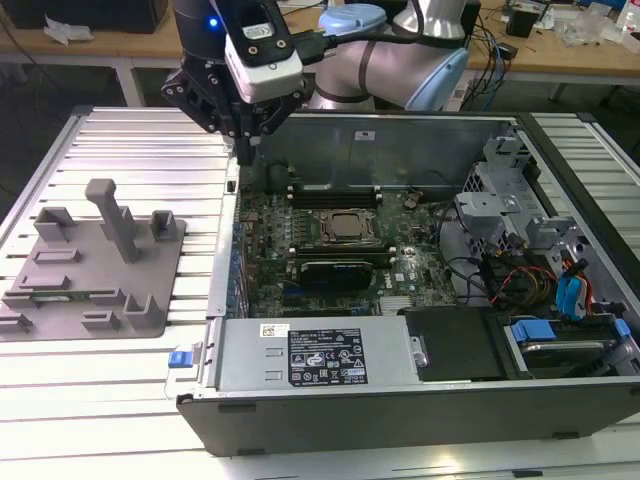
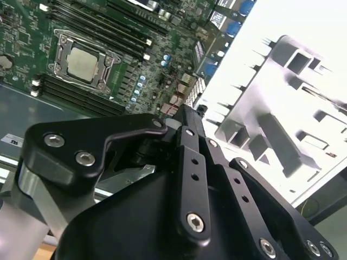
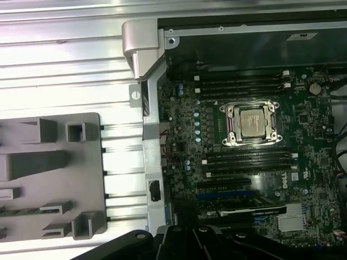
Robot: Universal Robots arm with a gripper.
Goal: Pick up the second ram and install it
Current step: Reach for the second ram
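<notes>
The second ram [image 1: 72,296] looks like a thin green strip lying in a front slot of the grey plastic fixture [image 1: 95,265] at the exterior view's left. My gripper [image 1: 246,138] hangs over the far left corner of the open computer case [image 1: 400,400], well away from the fixture. Its fingers [image 2: 187,122] stand together with nothing visible between them. The motherboard [image 3: 184,135] lies below, with long dark memory slots [image 3: 246,160] on both sides of the silver processor [image 3: 255,122].
The case wall and its metal corner bracket [image 3: 142,46] stand right beside the gripper. A black expansion card [image 1: 340,270], a power supply [image 1: 320,355] and drive cages with cables [image 1: 520,250] fill the case. The ribbed metal table [image 1: 140,150] surrounds the fixture.
</notes>
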